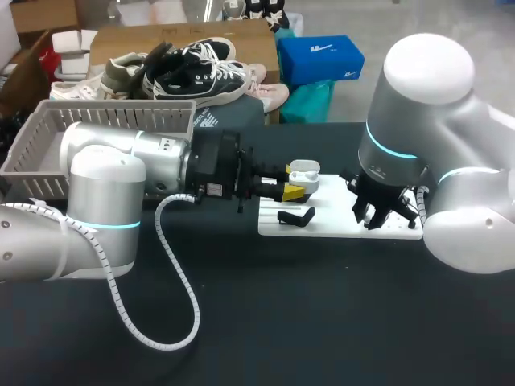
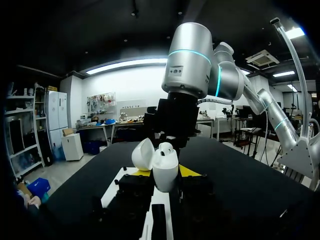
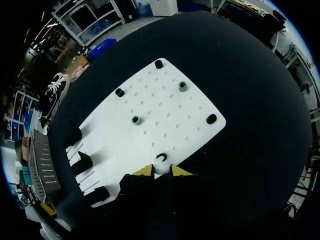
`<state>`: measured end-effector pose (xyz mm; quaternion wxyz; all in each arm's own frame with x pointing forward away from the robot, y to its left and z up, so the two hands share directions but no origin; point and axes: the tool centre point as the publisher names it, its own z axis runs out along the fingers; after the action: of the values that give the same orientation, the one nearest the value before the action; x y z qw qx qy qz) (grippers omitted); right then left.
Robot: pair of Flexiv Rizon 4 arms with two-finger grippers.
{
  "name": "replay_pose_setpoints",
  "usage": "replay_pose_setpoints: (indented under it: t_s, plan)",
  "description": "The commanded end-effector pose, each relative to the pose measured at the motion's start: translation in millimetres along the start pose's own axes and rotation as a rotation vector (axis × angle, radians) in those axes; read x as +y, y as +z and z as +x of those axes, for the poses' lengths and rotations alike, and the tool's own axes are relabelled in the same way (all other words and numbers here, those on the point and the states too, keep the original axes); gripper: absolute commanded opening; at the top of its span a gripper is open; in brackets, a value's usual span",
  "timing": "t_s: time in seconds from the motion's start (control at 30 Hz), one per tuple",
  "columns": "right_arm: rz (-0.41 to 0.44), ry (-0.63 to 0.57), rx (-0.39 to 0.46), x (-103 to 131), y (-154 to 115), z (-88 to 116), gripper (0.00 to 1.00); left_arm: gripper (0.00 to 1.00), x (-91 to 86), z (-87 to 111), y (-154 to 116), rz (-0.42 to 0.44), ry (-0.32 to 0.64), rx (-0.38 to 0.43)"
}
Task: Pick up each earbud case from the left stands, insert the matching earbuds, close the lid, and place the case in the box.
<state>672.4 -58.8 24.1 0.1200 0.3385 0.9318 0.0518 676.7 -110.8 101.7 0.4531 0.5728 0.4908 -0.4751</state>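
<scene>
My left gripper (image 1: 294, 190) is shut on a white earbud case (image 1: 304, 175) and holds it over the left end of the white board (image 1: 338, 223). In the left wrist view the case (image 2: 165, 170) stands upright between the yellow tips of the left gripper (image 2: 165, 173). Its lid (image 2: 144, 154) is swung open and one earbud (image 2: 167, 147) sits in it. My right gripper (image 1: 376, 214) points straight down at the board's right part. In the right wrist view a small white earbud (image 3: 161, 161) lies on the board (image 3: 165, 105), with the yellow tips of the right gripper (image 3: 161, 171) close against both its sides.
A black stand (image 1: 296, 215) sits on the board's left half, and several black stands (image 3: 82, 161) line that end. Short black pegs (image 3: 136, 120) dot the board. A grey slatted basket (image 1: 48, 137) sits at the table's back left, behind my left arm.
</scene>
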Motion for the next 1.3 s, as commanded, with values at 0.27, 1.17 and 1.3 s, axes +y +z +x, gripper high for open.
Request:
replay_pose_setpoints:
  t_s: [0.27,1.17,1.3]
  plan:
    - [-0.014,0.008,0.003,-5,-9,0,0.00,0.00,-0.3,0.3,1,-0.003,0.001,0.000]
    - [-0.036,-0.360,0.019,-5,-124,0,0.00,0.00,-0.3,0.3,1,-0.003,0.001,0.000]
    - [-0.053,-0.477,0.100,2,-150,5,0.00,0.00,-0.3,0.3,1,-0.003,0.001,0.000]
